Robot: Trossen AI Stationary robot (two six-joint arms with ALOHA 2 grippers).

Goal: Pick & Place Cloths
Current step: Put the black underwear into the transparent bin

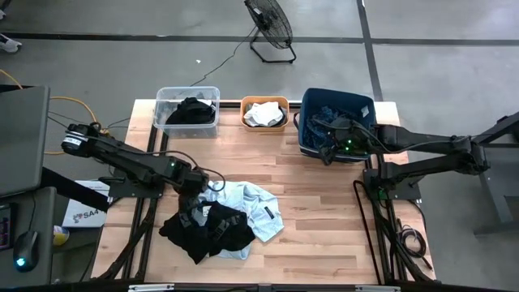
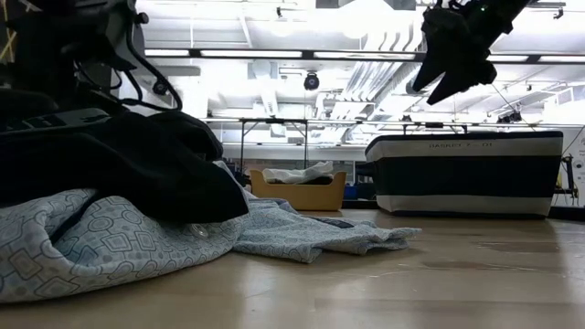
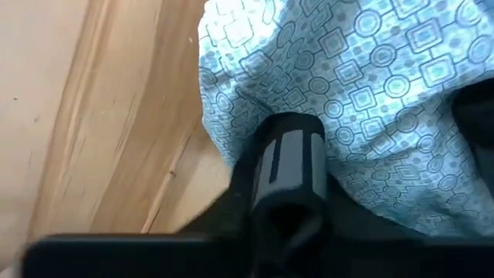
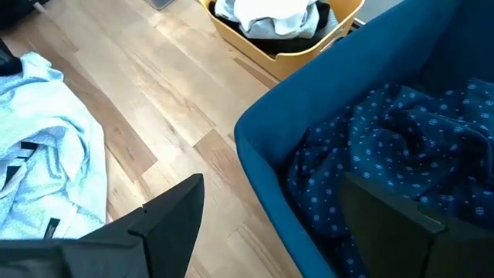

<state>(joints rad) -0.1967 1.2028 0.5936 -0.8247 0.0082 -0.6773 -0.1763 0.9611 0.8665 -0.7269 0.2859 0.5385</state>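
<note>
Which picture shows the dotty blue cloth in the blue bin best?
The right wrist view: the navy dotted cloth fills the blue bin close up. The high view shows it small; the low view shows only the bin's wall.

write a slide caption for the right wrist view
Right gripper open above the blue bin holding the dotted navy cloth.

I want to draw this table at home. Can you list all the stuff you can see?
Light blue shirt: one, patterned, table middle, partly under the black one.
Black shirt: one, on the pile's near side.
Clear bin: one, back left, black cloth inside.
Orange bin: one, back middle, white cloth inside.
Blue bin: one, back right, dotted navy cloth inside.
Fan: one, black, on the floor behind.
Table: one, pale wood.
Left gripper: down at the pile's edge.
Right gripper: above the blue bin, jaws apart.
</note>
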